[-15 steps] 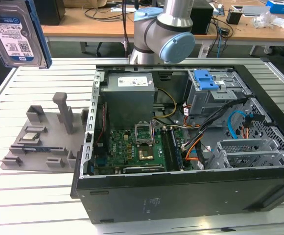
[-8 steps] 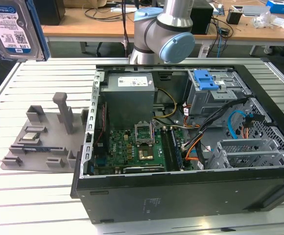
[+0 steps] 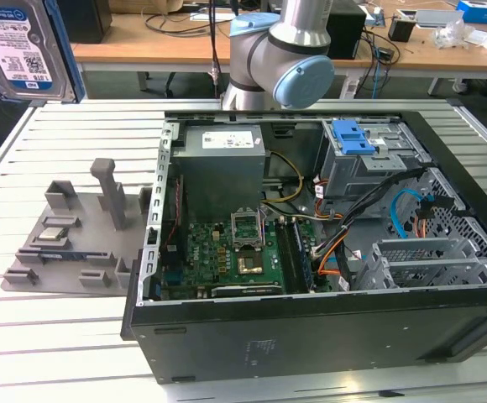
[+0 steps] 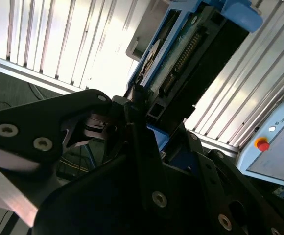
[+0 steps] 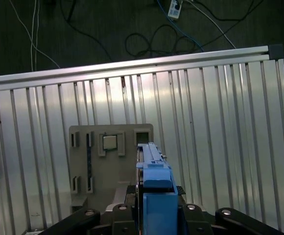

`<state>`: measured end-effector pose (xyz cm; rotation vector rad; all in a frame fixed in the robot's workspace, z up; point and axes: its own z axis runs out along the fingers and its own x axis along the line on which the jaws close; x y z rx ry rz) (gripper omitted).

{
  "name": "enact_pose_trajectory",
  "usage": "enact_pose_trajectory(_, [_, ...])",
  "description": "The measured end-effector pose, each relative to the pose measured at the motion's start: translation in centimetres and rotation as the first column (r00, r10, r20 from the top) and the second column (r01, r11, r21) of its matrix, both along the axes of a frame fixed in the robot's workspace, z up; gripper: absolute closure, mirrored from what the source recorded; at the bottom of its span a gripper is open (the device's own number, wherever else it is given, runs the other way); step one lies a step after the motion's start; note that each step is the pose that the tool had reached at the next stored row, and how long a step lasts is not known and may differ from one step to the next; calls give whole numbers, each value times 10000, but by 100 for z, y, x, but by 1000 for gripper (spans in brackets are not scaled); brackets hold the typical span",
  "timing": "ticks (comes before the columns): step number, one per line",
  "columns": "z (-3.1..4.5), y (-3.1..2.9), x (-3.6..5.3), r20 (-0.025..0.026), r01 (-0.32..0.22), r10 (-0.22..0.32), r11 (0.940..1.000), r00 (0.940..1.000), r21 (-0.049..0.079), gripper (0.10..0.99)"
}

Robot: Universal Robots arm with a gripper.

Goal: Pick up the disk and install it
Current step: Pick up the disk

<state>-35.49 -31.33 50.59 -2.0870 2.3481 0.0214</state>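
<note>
The disk hangs high at the exterior view's left, clear of the slatted table and well apart from the open computer case. In the first wrist view it sits edge-on, a blue rail facing the camera, with the gripper clamped on it; the grey holder lies on the table beyond. The grip seems to take one end only — a jolt could let the drive pivot or slip. Farther out, the blue-topped drive bay has loose cables near it — a tilted approach could jam the rails or snag those wires.
</note>
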Motion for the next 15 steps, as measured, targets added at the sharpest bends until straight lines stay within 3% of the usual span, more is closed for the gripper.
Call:
enact_pose_trajectory(7, [-1,0,95,1,-1,1,10000,10000,0,718])
enact_pose_trajectory(15, [0,0,334,0,-1,1,10000,10000,0,718])
